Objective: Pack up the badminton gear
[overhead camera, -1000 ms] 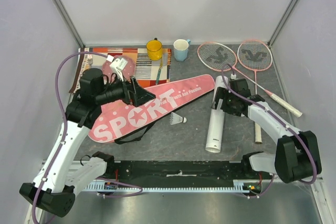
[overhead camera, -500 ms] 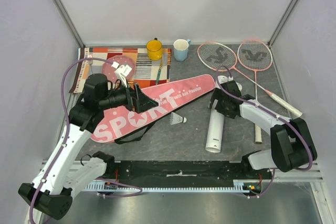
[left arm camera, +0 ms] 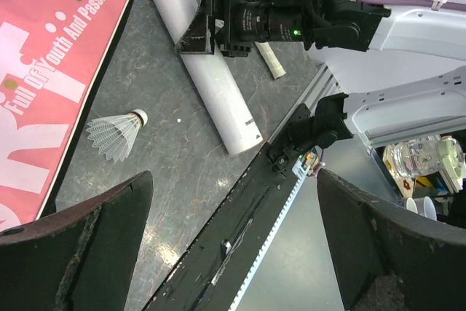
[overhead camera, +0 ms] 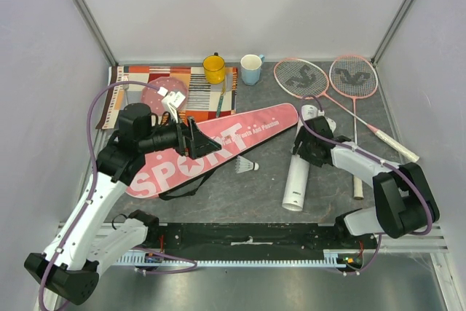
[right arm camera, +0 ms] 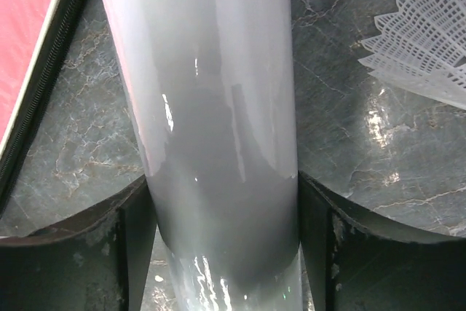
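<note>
Right claw [overhead camera: 300, 146] is low on the tabletop [overhead camera: 218, 194], and its two fingers [right arm camera: 131, 253] press on both sides of the long white tube [overhead camera: 294, 183], near the middle. The right arm is folded at the near right corner, and its forearm reaches to the left toward the tube. The tube lies flat, with its near end pointing to the arm bases. One white shuttlecock [overhead camera: 247, 166] lies between the tube and the pink racket bag [overhead camera: 251, 127]. The left arm rises from its base and bends to the right. Its left claw [overhead camera: 195, 138] hangs above the SPORT letters, jaws wide apart and empty. The right claw's white camera mount is just beside the tube's far end. Farther back, two pink rackets [overhead camera: 302, 76] lie side by side.
</note>
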Controlling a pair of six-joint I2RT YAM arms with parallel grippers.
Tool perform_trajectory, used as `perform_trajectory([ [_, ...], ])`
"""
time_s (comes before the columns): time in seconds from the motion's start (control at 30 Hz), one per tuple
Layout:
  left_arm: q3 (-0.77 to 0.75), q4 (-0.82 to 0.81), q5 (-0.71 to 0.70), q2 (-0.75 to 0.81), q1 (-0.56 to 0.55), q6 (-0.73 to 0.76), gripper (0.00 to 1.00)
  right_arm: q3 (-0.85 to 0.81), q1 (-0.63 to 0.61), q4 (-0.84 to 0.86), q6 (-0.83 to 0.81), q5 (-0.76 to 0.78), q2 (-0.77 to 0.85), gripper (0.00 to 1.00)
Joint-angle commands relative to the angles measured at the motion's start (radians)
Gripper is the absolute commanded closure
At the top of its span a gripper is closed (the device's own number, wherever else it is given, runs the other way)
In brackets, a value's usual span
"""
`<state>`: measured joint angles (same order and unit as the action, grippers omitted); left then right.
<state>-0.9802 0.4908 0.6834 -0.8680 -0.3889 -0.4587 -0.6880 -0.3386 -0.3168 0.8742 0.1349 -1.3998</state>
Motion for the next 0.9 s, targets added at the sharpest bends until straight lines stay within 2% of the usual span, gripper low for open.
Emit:
perform_trajectory([
  [0.0,-0.012,-0.035,0.024,0.018,-0.007,-0.035,0.01,0.015,-0.008,0.062,-0.010,0.028,0.042,0.28],
  [0.13,-0.028,-0.014,0.018,0.011,-0.008,-0.023,0.01,0.004,-0.010,0.061,-0.076,0.052,0.077,0.40],
  [0.3,-0.058,0.006,-0.019,0.007,-0.008,-0.003,0.01,-0.047,-0.056,0.096,-0.245,0.087,0.214,0.42],
  [0.33,-0.061,0.006,-0.047,0.012,-0.008,-0.005,0.01,-0.059,-0.060,0.116,-0.321,0.083,0.229,0.43],
  [0.5,-0.075,-0.027,-0.151,0.052,-0.008,-0.046,0.03,-0.191,-0.092,0.128,-0.516,-0.001,0.249,0.44],
  [0.6,-0.078,-0.078,-0.214,0.116,-0.008,-0.077,0.03,-0.243,-0.112,0.156,-0.636,-0.133,0.249,0.44],
  [0.63,-0.078,-0.086,-0.235,0.141,-0.008,-0.089,0.03,-0.270,-0.119,0.159,-0.656,-0.220,0.248,0.45],
  [0.73,-0.101,-0.065,-0.313,0.153,-0.007,-0.162,0.01,-0.268,-0.166,0.205,-0.730,-0.332,0.271,0.45],
  [0.77,-0.112,-0.032,-0.349,0.146,-0.007,-0.211,0.01,-0.259,-0.178,0.223,-0.738,-0.362,0.281,0.45],
  [0.8,-0.124,0.013,-0.382,0.138,-0.007,-0.332,0.02,-0.249,-0.192,0.258,-0.747,-0.400,0.298,0.45],
  [0.87,-0.103,-0.013,-0.331,0.113,-0.007,-0.447,0.02,-0.231,-0.206,0.292,-0.745,-0.501,0.308,0.45],
])
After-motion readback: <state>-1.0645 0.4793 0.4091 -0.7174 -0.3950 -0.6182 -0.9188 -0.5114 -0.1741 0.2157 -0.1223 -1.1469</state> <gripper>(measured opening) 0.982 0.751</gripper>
